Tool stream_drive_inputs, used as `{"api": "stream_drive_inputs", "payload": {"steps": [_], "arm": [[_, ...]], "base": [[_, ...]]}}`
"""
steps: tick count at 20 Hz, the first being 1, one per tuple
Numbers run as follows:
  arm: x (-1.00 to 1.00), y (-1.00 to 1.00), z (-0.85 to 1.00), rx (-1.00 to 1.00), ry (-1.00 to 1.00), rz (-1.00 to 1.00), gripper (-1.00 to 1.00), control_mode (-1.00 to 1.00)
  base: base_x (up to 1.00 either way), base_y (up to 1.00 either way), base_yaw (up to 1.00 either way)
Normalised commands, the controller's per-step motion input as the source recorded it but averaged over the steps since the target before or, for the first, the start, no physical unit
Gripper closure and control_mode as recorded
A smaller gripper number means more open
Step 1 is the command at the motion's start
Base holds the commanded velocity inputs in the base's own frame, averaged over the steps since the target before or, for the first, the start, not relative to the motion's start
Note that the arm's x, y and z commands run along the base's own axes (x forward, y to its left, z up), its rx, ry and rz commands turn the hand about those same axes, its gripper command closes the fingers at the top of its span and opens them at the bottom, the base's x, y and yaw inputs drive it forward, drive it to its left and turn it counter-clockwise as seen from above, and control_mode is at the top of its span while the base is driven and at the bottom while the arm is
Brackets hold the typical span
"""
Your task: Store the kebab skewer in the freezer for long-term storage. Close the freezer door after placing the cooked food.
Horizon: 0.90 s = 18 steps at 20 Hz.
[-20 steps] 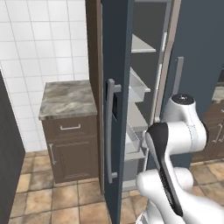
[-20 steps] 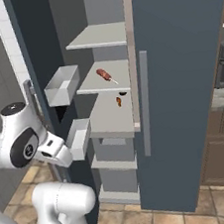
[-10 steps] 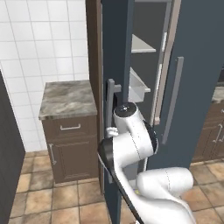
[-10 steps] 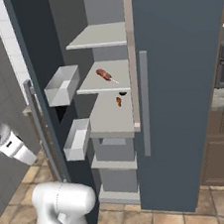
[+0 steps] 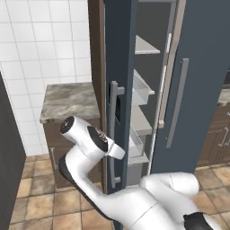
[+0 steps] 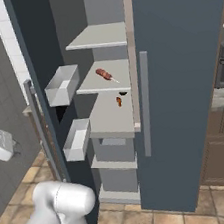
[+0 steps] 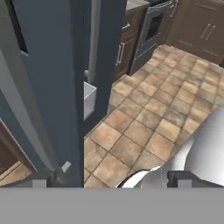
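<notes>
Already the short meat-chunked kebab skewer [image 6: 106, 75] lay on a pale shelf; my gripper [image 7: 109, 179] hung empty, fingers spread — a careless swing could miss the slate-blue panelled freezer door [image 5: 120, 58].

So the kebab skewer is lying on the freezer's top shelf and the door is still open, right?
Not the top shelf. In the right base view the kebab skewer lies on the second shelf down inside the freezer; the shelf above it is bare. The freezer door is open, as you said.
</notes>
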Motion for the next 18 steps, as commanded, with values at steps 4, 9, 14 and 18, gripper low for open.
{"api": "stream_drive_inputs", "payload": {"steps": [4,9,14,18], "arm": [[0.52,0.09,-0.05,-0.17,-0.06,-0.09,-1.0,-1.0],[0.72,0.01,-0.22,-0.17,0.0,-0.19,-1.0,-1.0],[0.68,-0.14,-0.2,-0.18,0.0,-0.21,-1.0,-1.0],[0.3,-0.06,0.0,-0.15,-0.03,-0.06,-1.0,-1.0]], "base": [[0.0,0.0,0.0],[0.0,0.0,0.0],[0.0,0.0,0.0],[0.0,0.0,0.0]]}}
